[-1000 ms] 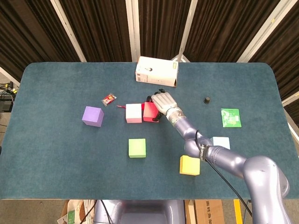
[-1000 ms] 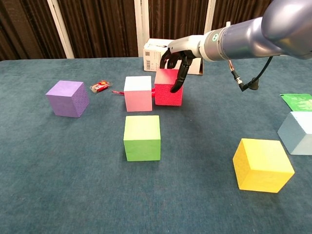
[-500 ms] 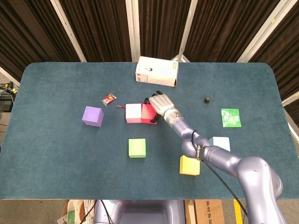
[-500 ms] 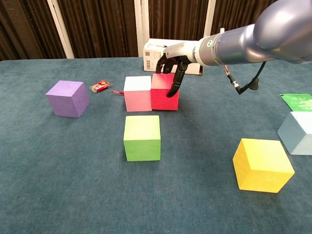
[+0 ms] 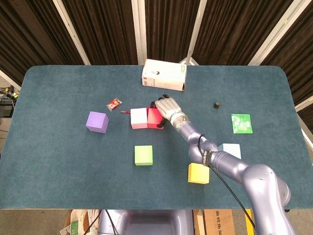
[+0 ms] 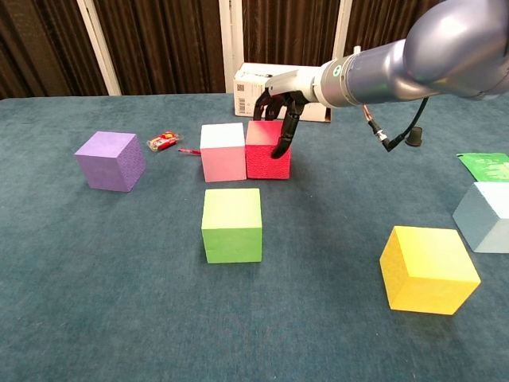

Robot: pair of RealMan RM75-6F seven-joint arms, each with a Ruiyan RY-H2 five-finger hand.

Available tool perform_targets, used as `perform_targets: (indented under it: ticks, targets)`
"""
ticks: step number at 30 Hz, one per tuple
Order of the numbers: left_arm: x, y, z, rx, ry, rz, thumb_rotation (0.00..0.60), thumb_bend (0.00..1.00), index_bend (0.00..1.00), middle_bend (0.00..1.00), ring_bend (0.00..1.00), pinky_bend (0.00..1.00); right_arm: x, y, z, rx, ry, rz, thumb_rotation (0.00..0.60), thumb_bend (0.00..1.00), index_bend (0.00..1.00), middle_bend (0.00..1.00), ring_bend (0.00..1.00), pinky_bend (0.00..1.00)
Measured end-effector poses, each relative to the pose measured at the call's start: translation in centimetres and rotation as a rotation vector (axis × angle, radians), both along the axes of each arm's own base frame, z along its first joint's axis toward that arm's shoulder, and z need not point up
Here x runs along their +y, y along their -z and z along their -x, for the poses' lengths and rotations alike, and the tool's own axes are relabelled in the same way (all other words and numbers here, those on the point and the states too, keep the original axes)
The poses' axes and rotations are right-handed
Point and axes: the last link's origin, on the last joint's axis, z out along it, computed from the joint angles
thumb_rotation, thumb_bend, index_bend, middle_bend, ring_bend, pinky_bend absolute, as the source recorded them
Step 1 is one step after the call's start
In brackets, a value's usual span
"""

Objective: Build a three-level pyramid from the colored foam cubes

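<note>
Chest view: red cube (image 6: 268, 150) sits flush against the pink cube (image 6: 223, 152) mid-counter, right hand (image 6: 280, 102) draped over it, thumb down its front face, fingers behind it, gripping. Best release straight up, no sideways nudge.

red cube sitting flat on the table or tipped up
Flat. In the chest view the red cube rests squarely on the table, flush against the pink cube, right hand on it.

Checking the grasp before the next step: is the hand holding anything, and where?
The right hand grips the red cube from above, thumb down its front face, fingers behind it.
</note>
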Motion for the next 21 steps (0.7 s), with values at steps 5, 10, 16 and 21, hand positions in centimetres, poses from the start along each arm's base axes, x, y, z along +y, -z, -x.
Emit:
perform_targets:
  ticks: [5,10,16,21]
  targets:
    - [-0.01,-0.01,0.00,0.000,-0.001,-0.002,0.600,0.36,0.17,0.00,0.00,0.02,-0.21,-0.08,0.12,0.007,0.003,0.000,0.600,0.35,0.42,0.37,0.15,0.00]
    - [-0.01,0.04,-0.03,0.000,0.000,0.000,0.600,0.36,0.17,0.00,0.00,0.02,-0.26,-0.22,0.14,0.013,-0.001,-0.001,0.600,0.35,0.42,0.36,0.15,0.00]
    - [-0.07,0.04,-0.08,0.000,0.002,0.000,0.600,0.36,0.17,0.00,0.00,0.02,-0.14,-0.11,0.10,0.017,-0.006,-0.009,0.600,0.35,0.42,0.36,0.15,0.00]
    - [-0.08,0.02,-0.07,-0.001,0.001,-0.001,0.600,0.36,0.17,0.00,0.00,0.02,-0.14,0.00,0.02,0.013,-0.007,-0.008,0.600,0.35,0.41,0.34,0.15,0.00]
